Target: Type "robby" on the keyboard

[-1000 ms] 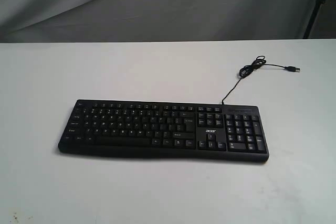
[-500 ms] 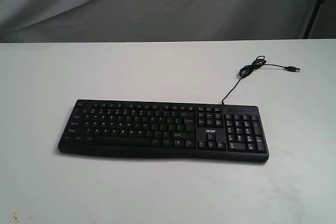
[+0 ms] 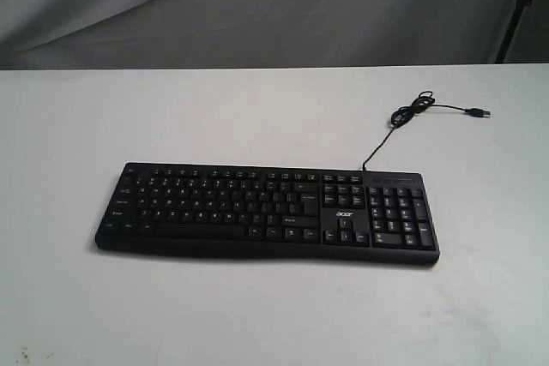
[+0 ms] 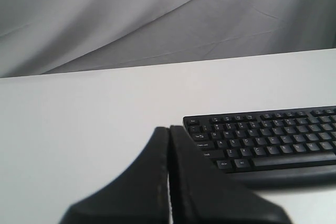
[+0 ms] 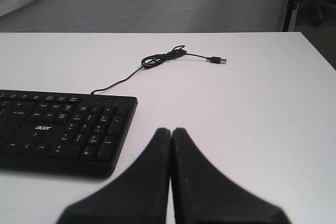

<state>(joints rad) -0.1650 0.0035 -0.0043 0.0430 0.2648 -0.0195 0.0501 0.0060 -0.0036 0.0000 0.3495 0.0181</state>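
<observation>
The black keyboard (image 3: pixel 266 210) lies flat across the middle of the white table, number pad to the right, its thin USB cable (image 3: pixel 412 111) coiled behind the right end. Neither gripper shows in the exterior view. In the left wrist view my left gripper (image 4: pixel 169 128) is shut, fingers pressed together and empty, close beside the keyboard's (image 4: pixel 268 142) left end. In the right wrist view my right gripper (image 5: pixel 171 129) is shut and empty too, off the keyboard's (image 5: pixel 58 129) number-pad end.
The white table (image 3: pixel 257 315) runs wide around the keyboard. A grey cloth backdrop (image 3: pixel 257 6) hangs behind it. The loose USB plug (image 3: pixel 480 113) rests on the table at the back right. A dark stand leg (image 3: pixel 519 6) rises at the far right.
</observation>
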